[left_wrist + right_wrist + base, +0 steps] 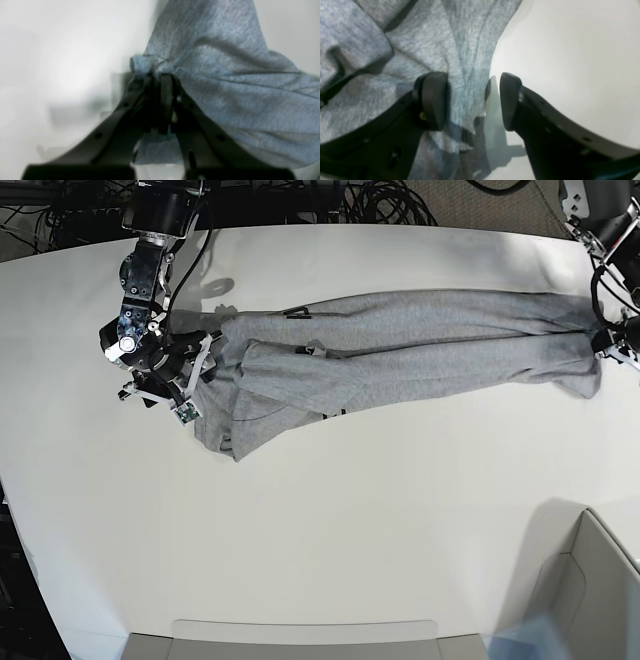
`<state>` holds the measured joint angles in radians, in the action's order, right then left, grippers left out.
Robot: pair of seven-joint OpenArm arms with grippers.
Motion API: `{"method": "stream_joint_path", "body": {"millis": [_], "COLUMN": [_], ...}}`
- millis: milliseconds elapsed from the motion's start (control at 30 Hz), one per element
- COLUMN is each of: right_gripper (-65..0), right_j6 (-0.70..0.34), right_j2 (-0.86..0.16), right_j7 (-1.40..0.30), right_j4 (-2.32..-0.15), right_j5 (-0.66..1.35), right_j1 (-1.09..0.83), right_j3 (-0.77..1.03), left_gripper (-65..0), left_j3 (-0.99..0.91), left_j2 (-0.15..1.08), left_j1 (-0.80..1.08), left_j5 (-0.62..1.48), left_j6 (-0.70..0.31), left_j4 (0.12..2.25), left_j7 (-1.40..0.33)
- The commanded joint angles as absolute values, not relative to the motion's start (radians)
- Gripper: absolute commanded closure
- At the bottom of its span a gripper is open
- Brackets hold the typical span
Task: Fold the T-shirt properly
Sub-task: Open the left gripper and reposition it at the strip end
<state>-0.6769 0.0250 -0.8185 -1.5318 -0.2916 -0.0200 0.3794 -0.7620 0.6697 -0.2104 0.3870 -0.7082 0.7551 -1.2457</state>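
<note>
Your left gripper (160, 82) is clamped on a bunched edge of the T-shirt (400, 345), stretched across the table (330, 510). Your right gripper (470, 100) gapes wide, apparently straddling a fold, holding nothing. Pull harder and the far end drags.

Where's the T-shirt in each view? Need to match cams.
Left wrist: T-shirt fills the right half, bunched corner pinched in the left hand.
Right wrist: covers the left half, edge between the right hand's open fingers.
Base: stretched across the upper middle.
Shared landmark: white table.
</note>
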Motion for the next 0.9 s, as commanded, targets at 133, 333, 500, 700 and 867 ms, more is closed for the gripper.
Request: {"method": "stream_joint_path", "body": {"millis": [133,333,500,700,867], "right_gripper": [-33.8,-33.8,-33.8,-33.8,-33.8], "right_j6": [-0.698,-0.698,-0.698,-0.698,-0.698], "right_j2": [0.028,0.03,0.035,0.03,0.025], "right_j7": [-0.894,-0.894,-0.894,-0.894,-0.892], "right_j4": [-1.52,-1.518,-1.518,-1.518,-1.515], "right_j5": [-0.346,-0.346,-0.346,-0.346,-0.346], "right_j1": [-0.036,-0.035,-0.035,-0.036,-0.036], "right_j3": [0.377,0.375,0.374,0.374,0.375], "left_gripper": [0.0,0.0,0.0,0.0,0.0], "left_j3": [-0.766,-0.843,-0.837,-0.846,-0.889], "left_j2": [0.685,0.596,0.492,0.424,0.432], "left_j1": [-0.145,-0.117,-0.065,0.013,0.019], "left_j5": [0.332,0.348,0.348,0.343,0.338], "left_j6": [-0.698,-0.698,-0.698,-0.698,-0.698], "left_j4": [0.94,1.176,1.339,1.468,1.466], "left_j7": [-1.346,-1.396,-1.396,-1.396,-1.396]}}
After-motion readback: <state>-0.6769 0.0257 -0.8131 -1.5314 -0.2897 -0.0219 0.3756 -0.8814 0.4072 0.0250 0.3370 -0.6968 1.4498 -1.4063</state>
